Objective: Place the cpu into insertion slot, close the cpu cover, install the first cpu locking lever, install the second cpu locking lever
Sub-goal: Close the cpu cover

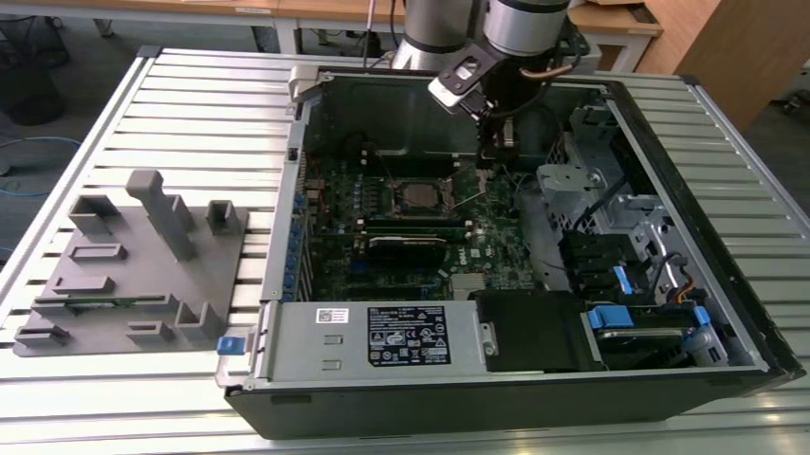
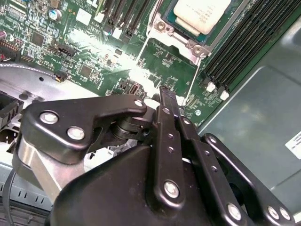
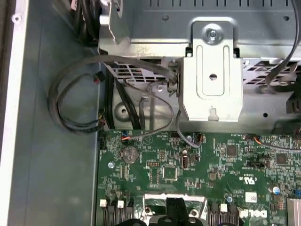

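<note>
1. Pincer. In the second wrist view I see the pincer with its two black fingers drawn together into one narrow tip. I see nothing between them. In the first wrist view the same tip points down at the green circuit board. In the exterior view the pincer hangs inside the open computer case, over the board and to the exterior view's right of the socket.

2. Chip. The chip lies flat in the socket with its pale metal top up. The cover frame lies around it. The pincer tip is near one corner of the frame but apart from it.

3. Levers. Two thin metal rods run from the frame's corners out over the board. I cannot tell whether they are latched.

4. Surroundings. Long black memory slots run beside the frame. Past the board edge sit a metal bracket and looped cables. The case rests on a slatted table, with a grey parts tray at the exterior view's left.
</note>
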Controlling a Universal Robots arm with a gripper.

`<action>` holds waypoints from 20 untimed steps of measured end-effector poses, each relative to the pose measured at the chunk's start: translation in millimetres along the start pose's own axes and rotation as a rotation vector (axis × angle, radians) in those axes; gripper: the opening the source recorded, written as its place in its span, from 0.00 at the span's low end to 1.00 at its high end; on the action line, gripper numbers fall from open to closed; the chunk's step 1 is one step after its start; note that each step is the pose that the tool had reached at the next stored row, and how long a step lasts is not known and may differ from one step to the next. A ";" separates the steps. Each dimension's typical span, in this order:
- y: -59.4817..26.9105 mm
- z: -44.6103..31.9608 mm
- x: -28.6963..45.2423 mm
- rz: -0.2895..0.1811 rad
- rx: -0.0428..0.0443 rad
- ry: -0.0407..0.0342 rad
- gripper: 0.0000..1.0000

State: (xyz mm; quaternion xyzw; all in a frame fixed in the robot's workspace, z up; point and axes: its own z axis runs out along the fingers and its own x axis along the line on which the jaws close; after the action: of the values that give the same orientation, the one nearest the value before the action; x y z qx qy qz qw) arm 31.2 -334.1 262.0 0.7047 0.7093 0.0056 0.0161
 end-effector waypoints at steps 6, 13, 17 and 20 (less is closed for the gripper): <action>5.6 0.2 0.0 0.000 0.0000 0.0000 0.10; 10.7 0.4 -0.1 0.000 0.0000 0.0000 0.10; 13.3 0.5 -0.1 0.000 0.0000 0.0000 0.10; 15.2 0.6 -0.1 0.000 0.0000 0.0000 0.10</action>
State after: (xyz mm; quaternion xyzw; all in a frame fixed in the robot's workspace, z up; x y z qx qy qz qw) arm 46.4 -334.1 261.9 0.7046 0.7094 0.0057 0.0161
